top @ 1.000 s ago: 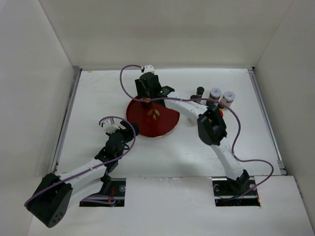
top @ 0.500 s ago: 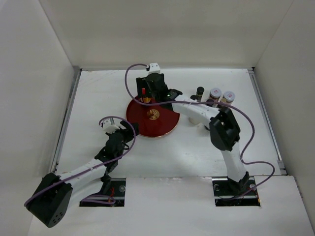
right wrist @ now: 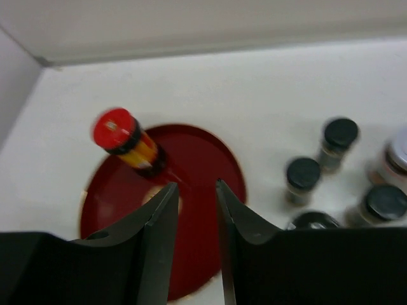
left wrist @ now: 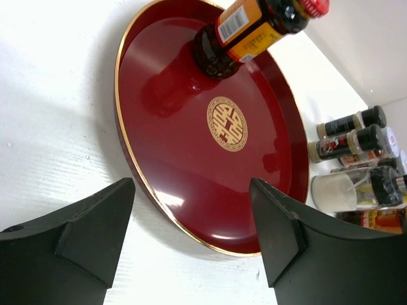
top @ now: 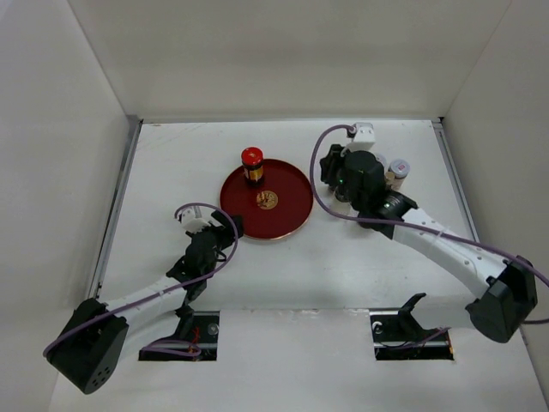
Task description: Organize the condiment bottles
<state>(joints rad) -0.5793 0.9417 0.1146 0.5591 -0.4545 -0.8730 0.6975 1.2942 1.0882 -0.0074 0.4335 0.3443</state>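
A red-capped jar [top: 251,163] with a yellow label stands upright on the far edge of the round red tray [top: 283,219]. My right gripper [top: 329,170] hovers between the tray and the bottle cluster, its fingers narrowly open and empty. In the right wrist view the gripper [right wrist: 196,185] points at the tray [right wrist: 232,171], with the red-capped jar [right wrist: 124,140] to the left and black-capped bottles [right wrist: 303,178] to the right. My left gripper [top: 225,225] is open and empty at the tray's near-left rim. The left wrist view shows the jar [left wrist: 254,28] and a white-bodied bottle [left wrist: 350,190].
The rest of the bottles are clustered right of the tray, largely under my right arm; a silver-lidded jar [top: 399,169] shows at its far side. White walls enclose the table on the left, back and right.
My right gripper has moved up and right from the red-capped jar on the tray, toward the bottle cluster. The left arm has hardly moved.
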